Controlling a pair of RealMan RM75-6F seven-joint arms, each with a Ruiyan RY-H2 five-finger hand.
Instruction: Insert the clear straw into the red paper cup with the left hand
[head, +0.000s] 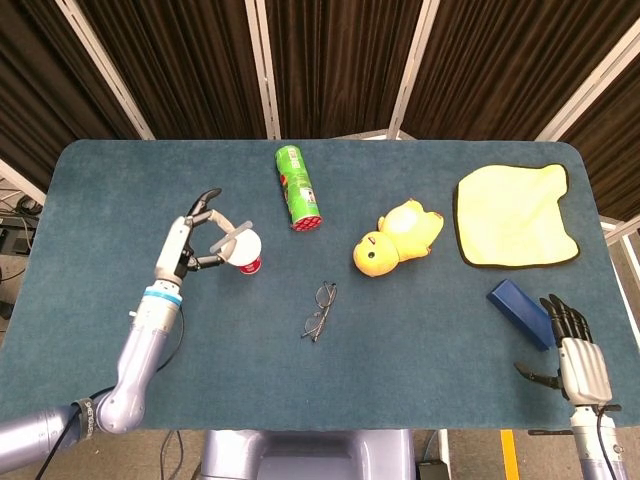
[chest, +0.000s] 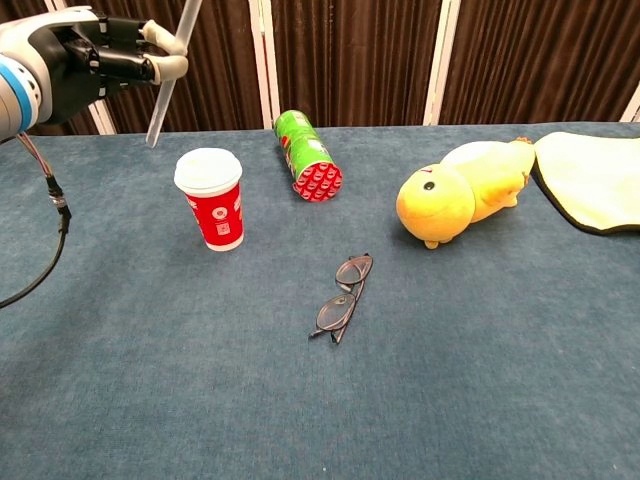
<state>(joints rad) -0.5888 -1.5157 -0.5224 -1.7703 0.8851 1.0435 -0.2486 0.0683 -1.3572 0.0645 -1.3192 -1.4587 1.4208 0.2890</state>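
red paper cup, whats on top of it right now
A white lid covers the red paper cup, so its inside cannot be seen. The clear straw hangs above it, up-left in the chest view, pinched by the left hand, not yet inserted.

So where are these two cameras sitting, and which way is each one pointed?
Head view: high up, looking steeply down on the whole table; shows the left hand with its arm holding the clear straw by the red paper cup, and the right hand at the near edge.
Chest view: low, looking forward across the table toward the curtain; only the left hand shows.
Shared: cup, straw, green can, plush duck, glasses, yellow cloth.
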